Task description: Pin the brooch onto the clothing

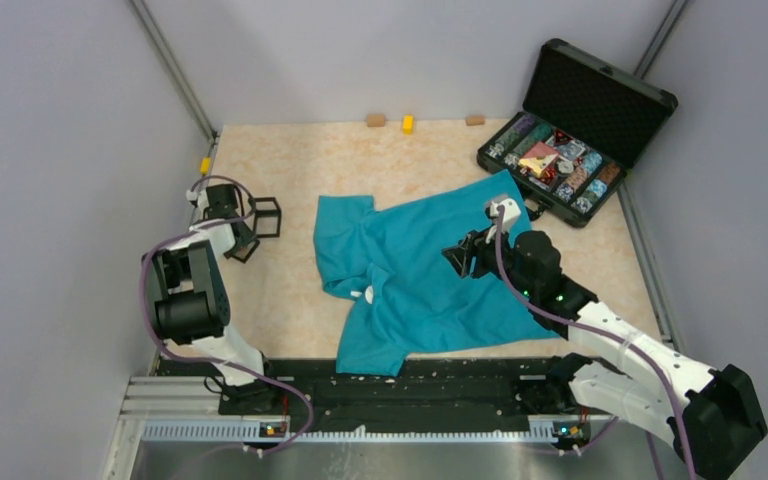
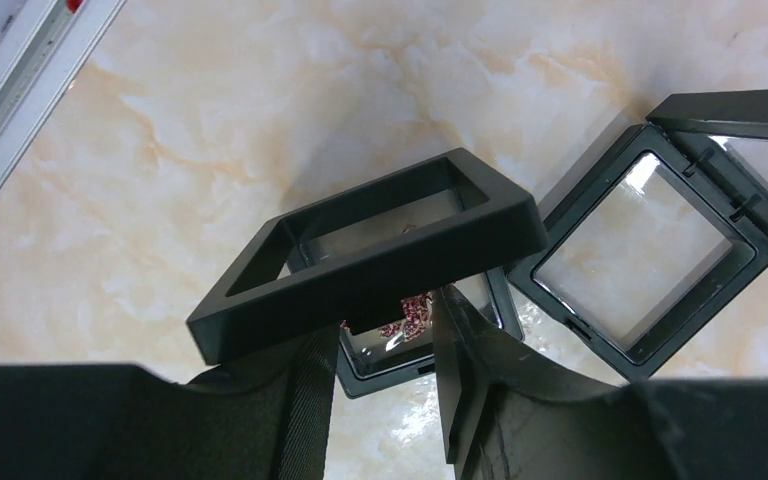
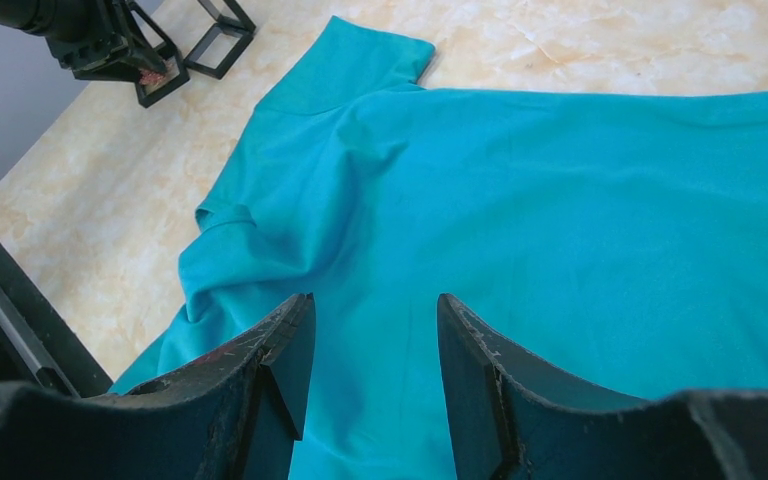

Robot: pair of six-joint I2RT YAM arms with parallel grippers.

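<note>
The brooch [image 2: 405,315] lay in a small clear box [image 2: 460,330] with a black rim, at the left side of the worktop [image 1: 290,300]. It showed as a pink-red speck under the box's lid [image 2: 370,250], a black frame tilted up over it. The left pincer [image 2: 375,345] was right at this box, its jaws about half open, one on each side of the box's near end. The brooch sat just beyond the fingertips, in line with the gap. The lid and the fingers hid the contact, so I could not tell whether the jaws pressed the box or only flanked it. A second box [image 2: 650,260] lay open just to the right, touching or nearly touching the first.

The shirt [image 1: 420,280] lay rumpled in the middle of the worktop, well apart from the boxes, with a white label showing at the collar. The right pincer [image 3: 375,320] hung over its upper right part, jaws about half open and holding nothing, with only teal cloth showing between them. A black case [image 1: 580,130] of trinkets stood open at the far right corner.
</note>
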